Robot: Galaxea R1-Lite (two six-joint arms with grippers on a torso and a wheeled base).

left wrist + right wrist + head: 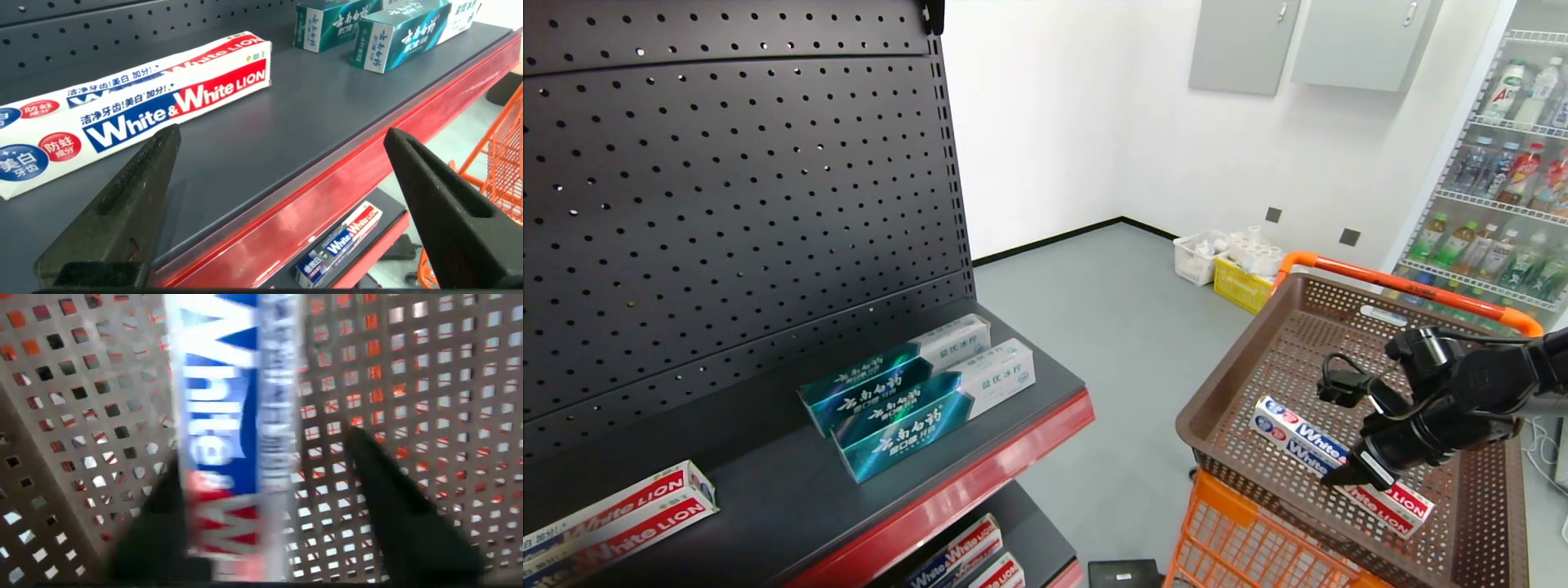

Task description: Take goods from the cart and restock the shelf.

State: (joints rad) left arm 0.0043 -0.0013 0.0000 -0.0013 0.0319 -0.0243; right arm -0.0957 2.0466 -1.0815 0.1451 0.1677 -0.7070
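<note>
Right jaws open astride box [1294, 437] in cart [1245, 371], right | left jaws wide open, empty, over shelf [327, 122] | centre on box, close across its width, lift level

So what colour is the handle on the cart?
Orange. The cart handle shows best in the head view.
</note>
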